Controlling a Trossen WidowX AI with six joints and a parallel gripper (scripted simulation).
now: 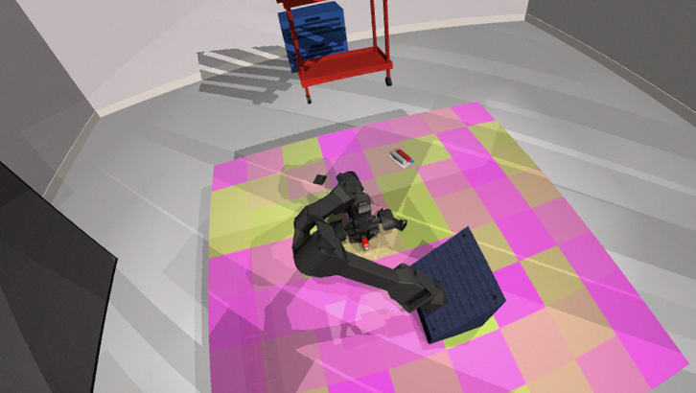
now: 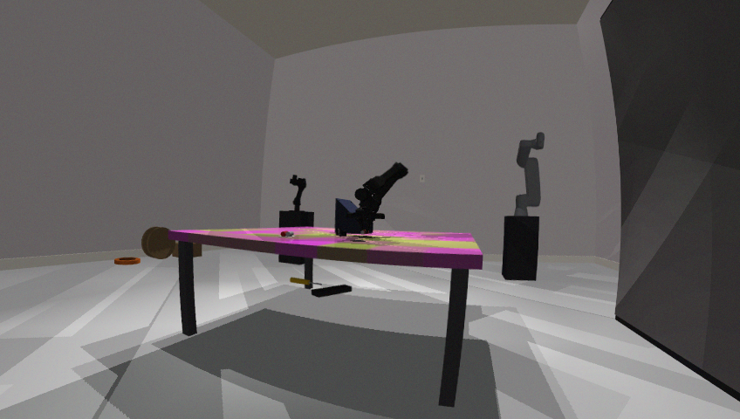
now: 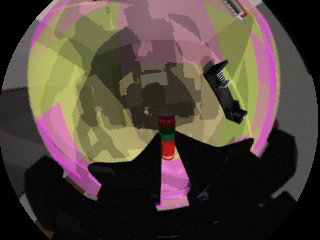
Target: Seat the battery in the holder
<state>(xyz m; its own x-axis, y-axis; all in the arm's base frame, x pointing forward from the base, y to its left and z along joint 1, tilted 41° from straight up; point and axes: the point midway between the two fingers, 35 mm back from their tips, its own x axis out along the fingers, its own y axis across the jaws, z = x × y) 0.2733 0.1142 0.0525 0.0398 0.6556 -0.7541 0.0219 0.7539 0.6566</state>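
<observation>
The battery (image 1: pixel 365 244) (image 3: pixel 167 146), red with a dark green band, lies between my fingertips, its long side running away from me in the wrist view. My gripper (image 3: pixel 166 134) (image 1: pixel 363 236) is shut on it, low over the table; the black fingers hide part of its sides. In the exterior view the gripper (image 2: pixel 365 229) is small and dark near the table top. The black holder (image 3: pixel 226 95) (image 1: pixel 393 219) lies to the right of the battery, apart from it and turned at a slant. Its coil spring (image 3: pixel 221 77) shows at the far end; the nearer end carries the lip. The holder is empty.
A small white and red object (image 1: pixel 401 157) (image 3: pixel 235 9) lies farther back on the checkered table (image 1: pixel 522 229) (image 2: pixel 441 258). A small dark square (image 1: pixel 319 179) lies behind the arm. The dark blue sloped block (image 1: pixel 460 281) stands by the arm's base.
</observation>
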